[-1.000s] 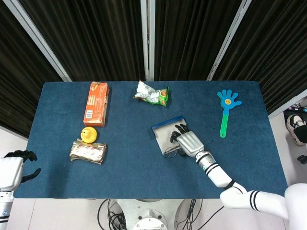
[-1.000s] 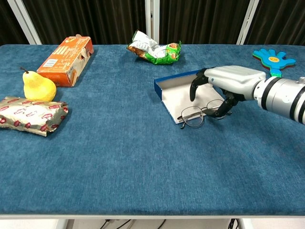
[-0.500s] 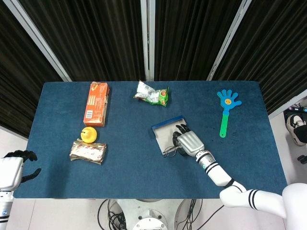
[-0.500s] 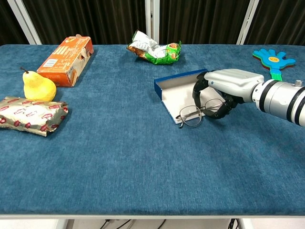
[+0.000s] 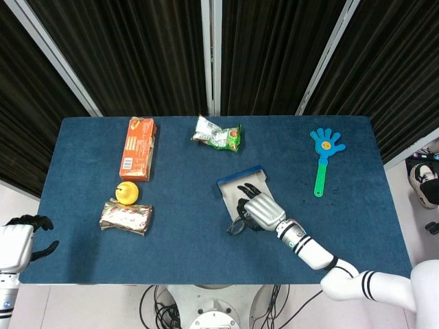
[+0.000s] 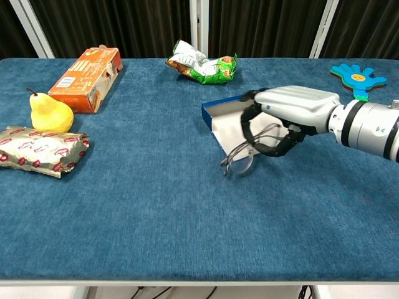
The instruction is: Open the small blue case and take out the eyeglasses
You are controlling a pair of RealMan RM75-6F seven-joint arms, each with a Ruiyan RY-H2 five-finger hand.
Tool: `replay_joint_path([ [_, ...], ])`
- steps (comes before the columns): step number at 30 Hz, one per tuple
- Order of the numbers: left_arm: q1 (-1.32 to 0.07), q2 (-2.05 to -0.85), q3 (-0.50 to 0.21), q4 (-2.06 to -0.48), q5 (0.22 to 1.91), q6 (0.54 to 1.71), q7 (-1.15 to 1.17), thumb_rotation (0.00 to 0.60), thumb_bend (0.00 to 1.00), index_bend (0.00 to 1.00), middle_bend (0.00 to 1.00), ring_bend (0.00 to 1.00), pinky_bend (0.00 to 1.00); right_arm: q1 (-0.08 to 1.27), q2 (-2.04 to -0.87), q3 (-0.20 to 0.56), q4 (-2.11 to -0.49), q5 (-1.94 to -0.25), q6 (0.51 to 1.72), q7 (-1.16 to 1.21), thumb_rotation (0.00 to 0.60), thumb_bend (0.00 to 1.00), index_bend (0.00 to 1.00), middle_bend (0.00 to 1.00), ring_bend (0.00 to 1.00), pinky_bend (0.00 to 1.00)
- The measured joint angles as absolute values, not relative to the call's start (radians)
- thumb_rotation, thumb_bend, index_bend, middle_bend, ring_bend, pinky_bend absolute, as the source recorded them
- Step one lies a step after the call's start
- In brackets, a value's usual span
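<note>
The small blue case point(image 5: 236, 188) point(image 6: 225, 119) lies open on the table, its pale lining facing up. My right hand point(image 5: 259, 211) point(image 6: 288, 112) hangs over its near end and grips the eyeglasses point(image 5: 236, 223) point(image 6: 242, 157), fingers curled round the frame. The glasses tilt down to the left, with one lens near the cloth beside the case. My left hand point(image 5: 27, 236) stays off the table's left front corner, fingers apart, holding nothing.
An orange carton point(image 5: 137, 147), a yellow pear point(image 5: 126, 192) and a foil packet point(image 5: 125, 216) lie on the left. A green snack bag point(image 5: 217, 134) sits at the back centre. A blue hand clapper point(image 5: 323, 156) lies at the right.
My right hand has closed round the eyeglasses and shifted left toward the table's front, lifting and tilting them off the case's edge. The left hand has not moved.
</note>
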State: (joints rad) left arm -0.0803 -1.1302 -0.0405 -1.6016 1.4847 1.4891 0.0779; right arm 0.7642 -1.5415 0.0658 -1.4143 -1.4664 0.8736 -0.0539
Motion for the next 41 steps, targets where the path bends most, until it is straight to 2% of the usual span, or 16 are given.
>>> replay_joint_path([
  [6,-0.079,-1.130,-0.041,-1.601,1.484,1.491,0.076,0.600,0.17,0.52,0.51,0.41,0.45,0.842,-1.547,0.046,-1.434,-1.574,0.833,0.022,0.600,0.47,0.68,0.33,0.03,0.00],
  [9,-0.079,-1.130,-0.040,-1.600,1.484,1.490,0.074,0.600,0.17,0.52,0.51,0.41,0.45,0.868,-1.580,0.048,-1.426,-1.573,0.800,0.004,0.600,0.45,0.46,0.26,0.01,0.00],
  [11,-0.079,-1.130,-0.040,-1.599,1.485,1.490,0.071,0.600,0.17,0.52,0.51,0.41,0.45,0.877,-1.594,0.051,-1.421,-1.564,0.782,-0.029,0.600,0.45,0.25,0.19,0.00,0.00],
  [13,-0.079,-1.130,-0.040,-1.598,1.486,1.490,0.069,0.600,0.17,0.52,0.51,0.41,0.45,0.884,-1.602,0.053,-1.423,-1.546,0.764,-0.072,0.600,0.45,0.09,0.13,0.00,0.00],
  [15,-0.079,-1.130,-0.039,-1.597,1.487,1.490,0.066,0.600,0.17,0.52,0.51,0.41,0.45,0.884,-1.603,0.056,-1.433,-1.524,0.758,-0.107,0.600,0.45,0.02,0.09,0.00,0.00],
  [20,-0.079,-1.130,-0.039,-1.595,1.489,1.490,0.062,0.600,0.17,0.52,0.51,0.41,0.45,0.841,-1.564,0.057,-1.480,-1.496,0.824,-0.145,0.600,0.44,0.00,0.09,0.00,0.00],
  [24,-0.080,-1.130,-0.039,-1.596,1.489,1.490,0.063,0.600,0.17,0.52,0.51,0.41,0.45,0.766,-1.496,0.052,-1.525,-1.487,0.951,-0.168,0.600,0.44,0.00,0.09,0.00,0.00],
  [34,-0.079,-1.129,-0.039,-1.600,1.488,1.491,0.069,0.600,0.17,0.52,0.51,0.41,0.45,0.437,-1.197,0.006,-1.680,-1.443,1.357,-0.195,0.600,0.39,0.00,0.10,0.00,0.00],
  [41,-0.078,-1.130,-0.039,-1.602,1.486,1.492,0.076,0.600,0.17,0.52,0.51,0.41,0.45,0.260,-1.091,-0.050,-1.720,-1.455,1.516,-0.078,0.600,0.39,0.00,0.10,0.00,0.00],
])
